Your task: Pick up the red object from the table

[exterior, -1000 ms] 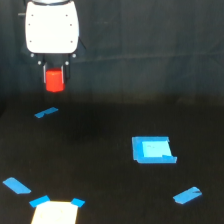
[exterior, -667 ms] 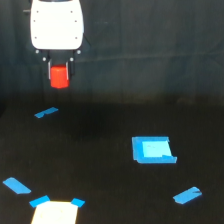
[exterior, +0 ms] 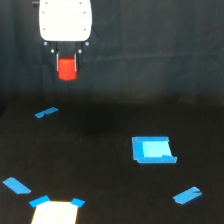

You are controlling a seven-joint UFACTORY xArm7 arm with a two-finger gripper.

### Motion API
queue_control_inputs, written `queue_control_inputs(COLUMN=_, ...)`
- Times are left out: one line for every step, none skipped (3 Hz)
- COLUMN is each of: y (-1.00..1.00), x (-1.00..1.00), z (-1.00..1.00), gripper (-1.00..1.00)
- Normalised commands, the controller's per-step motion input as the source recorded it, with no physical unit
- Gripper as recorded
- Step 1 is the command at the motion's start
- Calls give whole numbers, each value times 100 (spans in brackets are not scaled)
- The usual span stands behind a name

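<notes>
The red object is a small bright red-orange block hanging well above the black table, at the upper left of the exterior view. My gripper is shut on it, its dark fingers on both sides of the block's top, below the white arm body. Nothing touches the block from below.
Blue tape pieces lie on the table: a strip under the gripper, a larger blue square at the right, a strip at the lower right, another at the lower left. A pale taped sheet sits at the bottom edge.
The gripper has carried the red object upward and slightly toward the exterior view's right, further from the table.
</notes>
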Motion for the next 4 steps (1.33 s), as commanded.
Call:
queue_control_inputs(y=-42, x=-42, z=74, gripper=-61)
queue_control_inputs(y=-76, x=3, z=71, gripper=-51)
queue_control_inputs(y=29, x=8, z=88, gripper=-79)
queue_control_inputs(y=0, x=14, z=100, gripper=-100)
